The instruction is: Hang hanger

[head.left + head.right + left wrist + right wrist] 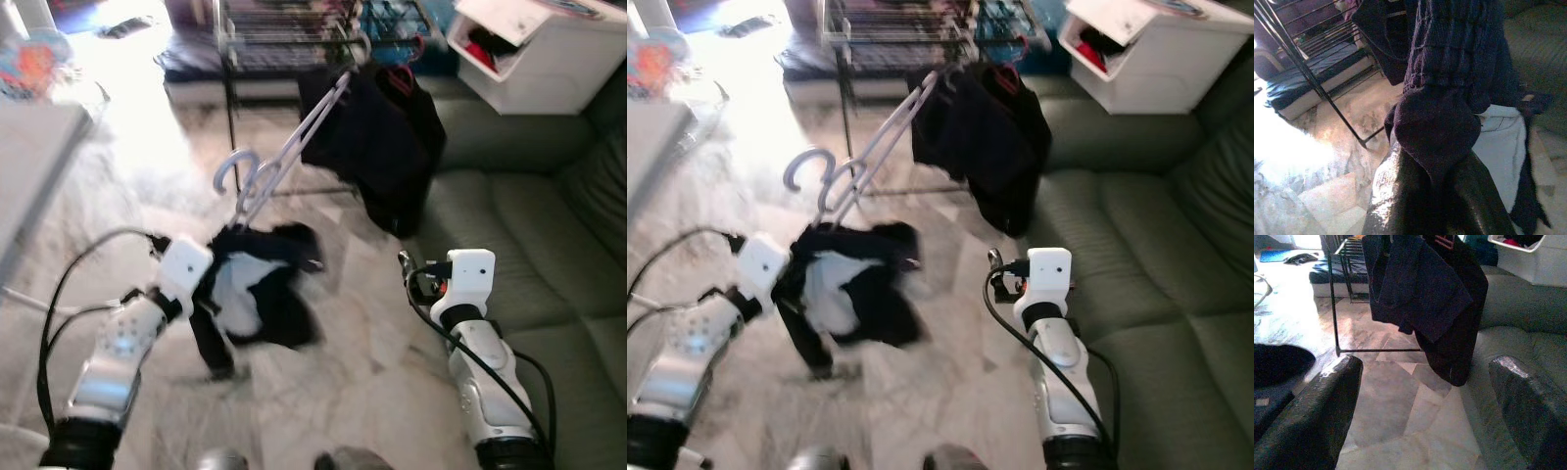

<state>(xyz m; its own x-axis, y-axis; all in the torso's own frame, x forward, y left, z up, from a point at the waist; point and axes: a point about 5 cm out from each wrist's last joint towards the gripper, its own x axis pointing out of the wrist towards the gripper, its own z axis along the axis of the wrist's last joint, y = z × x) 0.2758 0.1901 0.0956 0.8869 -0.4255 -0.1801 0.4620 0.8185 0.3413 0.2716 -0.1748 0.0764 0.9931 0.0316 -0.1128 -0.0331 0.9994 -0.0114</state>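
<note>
From my seat the job looks partway done, not finished: the pale hanger [284, 162] is off the floor and carries a dark garment [257, 289], but its hooks are clear of any bar. The drying rack [284, 34] stands well apart at about twelve o'clock in the head view, with dark clothes [377, 137] already draped over its right end, so I judge the carry and the hooking-on are what is left. My left gripper [1432, 181] is at about eight o'clock in the head view; in its wrist view the fingers are clamped on a bunch of the garment's dark knit, and in the head view the hanger rises from there toward one o'clock, its grey hooks up near the middle. I cannot tell whether the fingers touch the hanger itself — the cloth hides that. My right gripper [1425, 406] hovers at four o'clock near the green sofa [509, 225], fingers spread wide and empty, aimed at the rack.
</note>
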